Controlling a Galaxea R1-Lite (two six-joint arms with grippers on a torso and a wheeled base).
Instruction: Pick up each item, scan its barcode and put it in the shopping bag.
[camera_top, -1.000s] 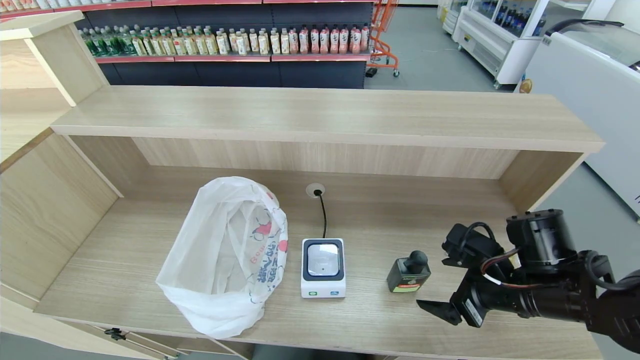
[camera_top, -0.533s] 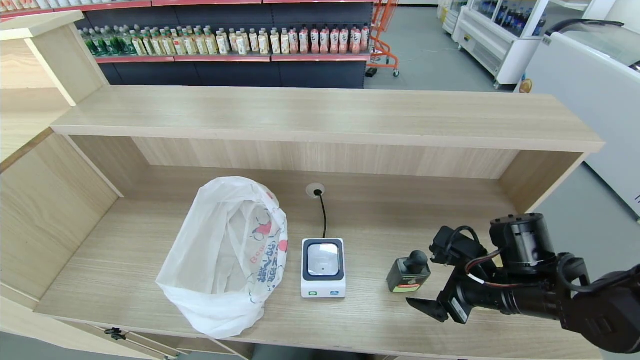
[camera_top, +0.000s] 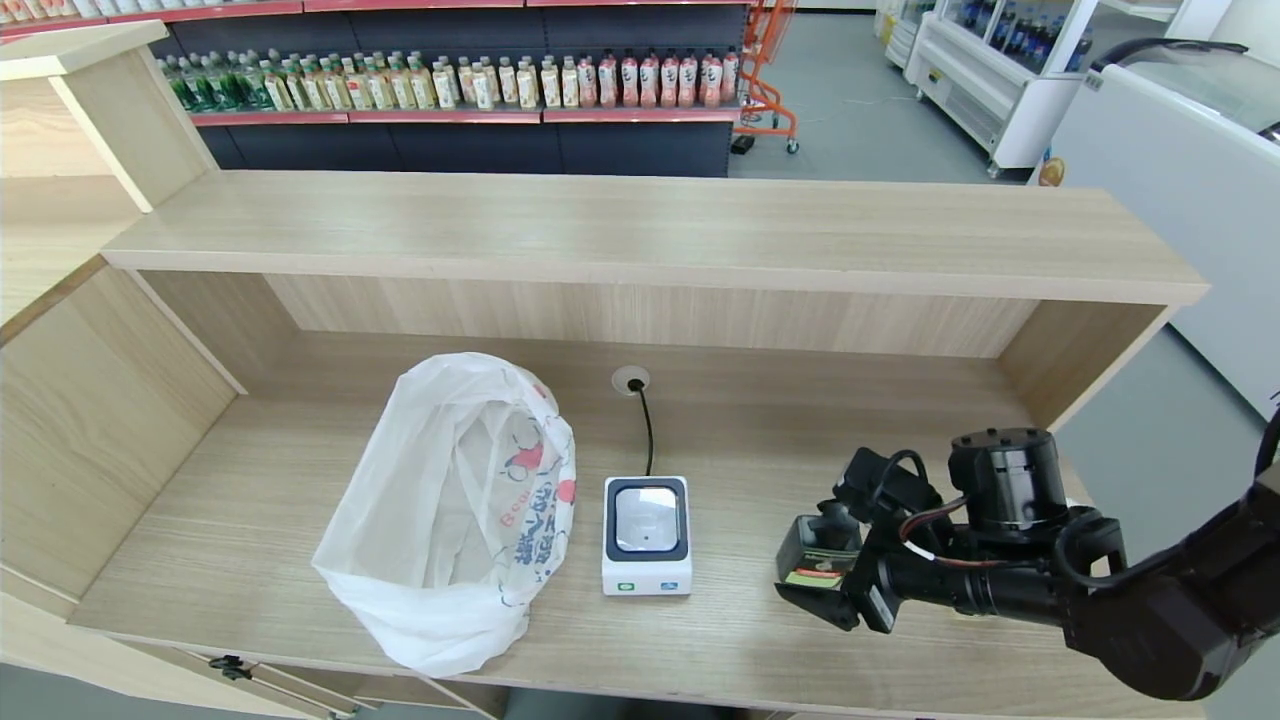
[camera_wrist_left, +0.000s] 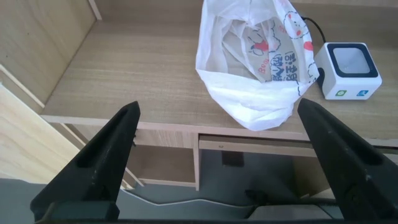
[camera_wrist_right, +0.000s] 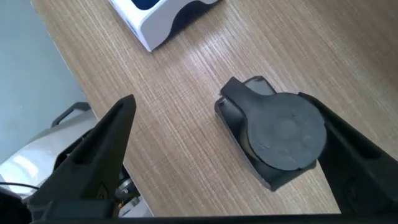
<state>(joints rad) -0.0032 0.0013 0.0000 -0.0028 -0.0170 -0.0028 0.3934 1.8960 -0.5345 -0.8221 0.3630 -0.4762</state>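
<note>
A small dark green bottle with a round black cap stands on the wooden counter, to the right of the scanner. My right gripper is open and straddles the bottle, one finger on each side; in the right wrist view the gripper has the cap close to one finger. The white plastic shopping bag stands open to the left of the scanner. My left gripper hangs open in front of the counter's near edge, holding nothing, with the bag and the scanner ahead of it.
The scanner's black cable runs back to a hole in the counter. A raised shelf and side walls enclose the counter on three sides. Drawers sit under the front edge.
My right gripper has moved left along the counter and now has its open fingers around the bottle. The bottle, bag and scanner have not moved.
</note>
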